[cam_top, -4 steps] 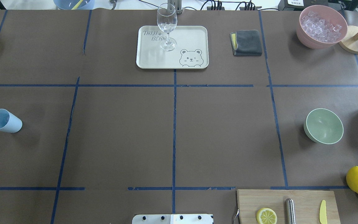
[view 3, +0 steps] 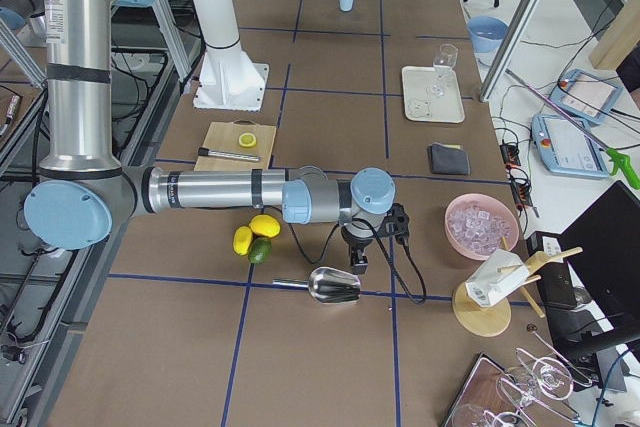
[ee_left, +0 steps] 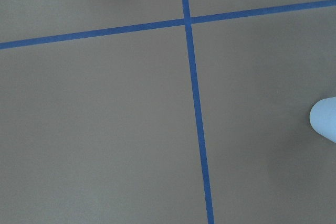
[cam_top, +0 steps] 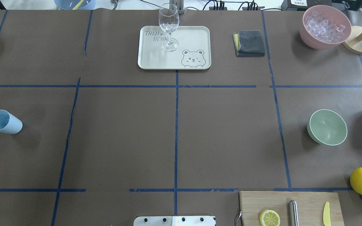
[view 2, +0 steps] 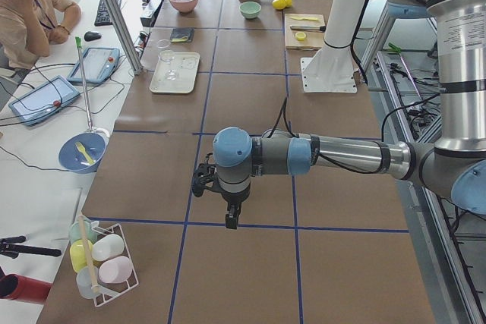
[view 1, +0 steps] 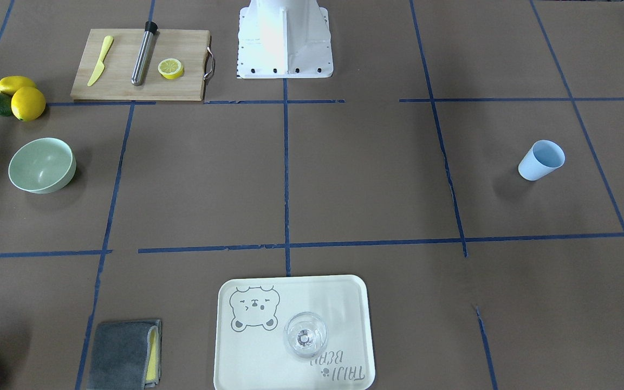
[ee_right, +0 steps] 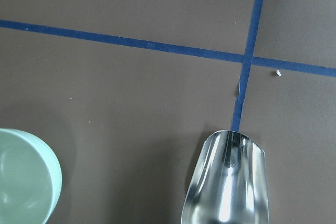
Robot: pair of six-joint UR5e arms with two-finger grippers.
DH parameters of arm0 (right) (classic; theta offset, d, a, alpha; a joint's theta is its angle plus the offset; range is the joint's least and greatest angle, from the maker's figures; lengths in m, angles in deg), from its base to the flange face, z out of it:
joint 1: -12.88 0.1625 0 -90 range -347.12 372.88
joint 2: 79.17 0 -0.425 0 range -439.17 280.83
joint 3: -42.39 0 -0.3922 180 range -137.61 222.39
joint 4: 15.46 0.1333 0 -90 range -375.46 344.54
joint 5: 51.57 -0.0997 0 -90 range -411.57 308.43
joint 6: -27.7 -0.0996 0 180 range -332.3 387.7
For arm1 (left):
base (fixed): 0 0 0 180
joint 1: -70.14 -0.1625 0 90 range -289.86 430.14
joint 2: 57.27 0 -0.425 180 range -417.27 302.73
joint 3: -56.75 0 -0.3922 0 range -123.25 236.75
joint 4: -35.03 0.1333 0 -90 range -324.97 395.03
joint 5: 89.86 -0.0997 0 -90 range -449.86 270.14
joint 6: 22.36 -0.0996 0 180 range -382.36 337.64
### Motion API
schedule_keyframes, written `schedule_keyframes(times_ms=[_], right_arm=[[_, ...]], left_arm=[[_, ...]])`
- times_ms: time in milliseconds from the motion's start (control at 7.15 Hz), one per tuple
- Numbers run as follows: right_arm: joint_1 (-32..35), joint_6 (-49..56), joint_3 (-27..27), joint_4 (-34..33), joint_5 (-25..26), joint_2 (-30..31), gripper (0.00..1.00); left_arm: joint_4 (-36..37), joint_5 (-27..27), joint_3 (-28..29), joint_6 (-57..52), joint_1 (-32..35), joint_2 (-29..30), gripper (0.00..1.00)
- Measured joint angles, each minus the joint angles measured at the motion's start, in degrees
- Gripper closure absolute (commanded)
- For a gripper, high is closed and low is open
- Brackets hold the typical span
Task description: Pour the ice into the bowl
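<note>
Fingers (view 3: 355,263) of right gripper (view 3: 356,269) (spread or pressed: cannot tell) are hovering near one round matte mint-green bowl (cam_top: 327,127), by surface's (cam_top: 225,141) right edge.

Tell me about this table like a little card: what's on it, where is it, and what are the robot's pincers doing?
green bowl: empty, on the robot's right side
blue cup: upright, far on the robot's left; no ice seen inside
pink bowl: heaped with ice, far right corner
metal scoop: lying on the table near the right pincer
left pincer: above bare table near the cup
pincers open or shut: cannot tell
glass: standing on the bear tray
</note>
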Motion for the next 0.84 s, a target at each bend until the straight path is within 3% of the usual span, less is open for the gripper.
schedule_keyframes(times_ms=[140,420,560,840], right_arm=[[-0.1,-0.1,0.0,1.4,-0.3,0.3,0.0],[-2.6,-4.6,0.3,11.2,-3.3,2.5,0.0],[-5.8,-14.1,0.4,17.7,-3.7,3.3,0.0],[-18.0,-41.9,0.5,38.3,2.6,6.0,0.05]], left_arm=[[-0.1,0.0,-0.1,0.0,0.0,-0.1,0.0],[-0.1,0.0,-0.2,0.1,0.0,-0.3,0.0],[-0.1,0.1,-0.2,0.2,0.0,-0.5,0.0],[-0.1,0.3,-0.3,0.3,0.0,-0.7,0.0]])
